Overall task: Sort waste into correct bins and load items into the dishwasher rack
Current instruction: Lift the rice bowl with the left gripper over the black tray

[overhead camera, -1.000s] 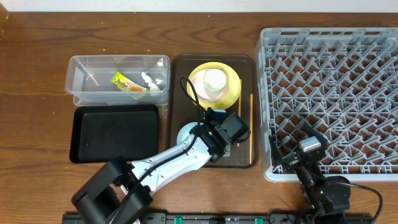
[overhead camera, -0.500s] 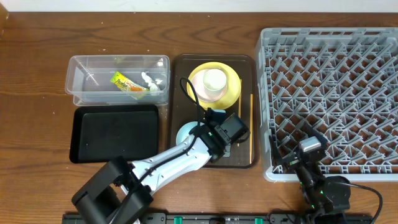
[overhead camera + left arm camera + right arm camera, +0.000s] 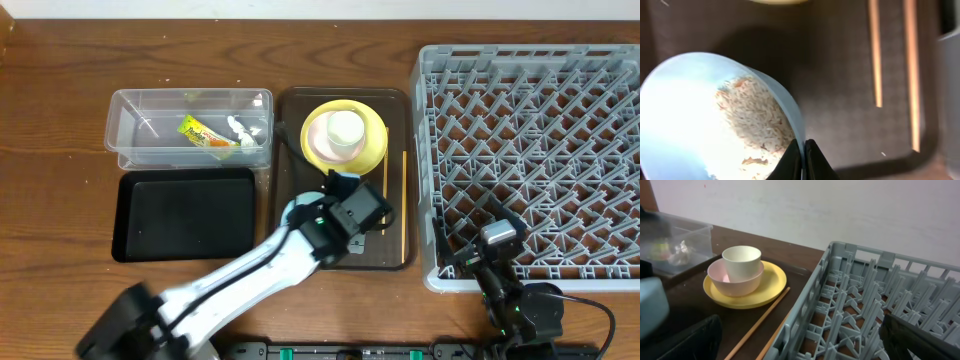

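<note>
My left gripper point(image 3: 326, 220) point(image 3: 803, 156) is shut on the right rim of the light blue bowl point(image 3: 298, 212) point(image 3: 695, 115), which holds rice crumbs point(image 3: 757, 117) and is over the dark brown serving tray point(image 3: 392, 258). The white cup point(image 3: 345, 129) sits in the pink bowl point(image 3: 318, 143) on the yellow plate point(image 3: 373, 150). Two chopsticks point(image 3: 875, 50) lie on the serving tray's right side. The wrapper point(image 3: 203, 134) and tissue point(image 3: 243, 129) lie in the clear tub point(image 3: 128, 128). My right gripper point(image 3: 497, 242) point(image 3: 805, 345) is open over the grey rack's point(image 3: 424, 180) front left corner.
The black tray point(image 3: 185, 215) lies in front of the clear tub, left of the serving tray. The rack's low wall point(image 3: 812, 295) stands right beside the chopsticks point(image 3: 760, 322). The stacked cup, bowl and plate point(image 3: 747, 287) are behind the left gripper.
My left arm has closed its jaws on the light blue bowl and risen towards the camera. The right arm has not moved.
</note>
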You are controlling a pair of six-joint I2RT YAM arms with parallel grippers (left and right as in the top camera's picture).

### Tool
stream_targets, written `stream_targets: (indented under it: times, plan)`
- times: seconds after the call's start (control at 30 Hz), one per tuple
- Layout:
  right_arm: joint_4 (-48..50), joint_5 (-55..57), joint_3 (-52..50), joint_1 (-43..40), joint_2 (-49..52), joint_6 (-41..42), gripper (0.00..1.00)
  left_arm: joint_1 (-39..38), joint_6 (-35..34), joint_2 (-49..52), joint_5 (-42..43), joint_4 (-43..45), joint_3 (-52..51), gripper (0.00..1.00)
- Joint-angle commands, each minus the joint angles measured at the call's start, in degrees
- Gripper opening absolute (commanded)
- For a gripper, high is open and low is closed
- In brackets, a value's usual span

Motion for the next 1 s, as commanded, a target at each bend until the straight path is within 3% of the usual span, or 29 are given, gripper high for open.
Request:
stream_targets:
  times: [0.0,0.2,0.47,0.97]
  plan:
    - [-0.2,-0.09,-0.09,-0.04,-0.2,0.07,0.99,2.05,1.25,-6.36,-0.79,-1.49,0.66,0.06]
    - [-0.2,-0.07,-0.09,-0.04,-0.17,0.07,0.99,9.75,1.66,-16.63,-0.74,-3.72,0.66,0.06]
    - [-0.2,-0.09,-0.09,-0.04,-0.2,0.07,0.99,25.44,1.75,-24.26,0.44,-8.61,0.66,0.07]
    - [-0.2,-0.09,-0.09,-0.04,-0.2,0.07,0.99,53.83,13.6,-19.04,27.71,-10.01,0.52,0.08]
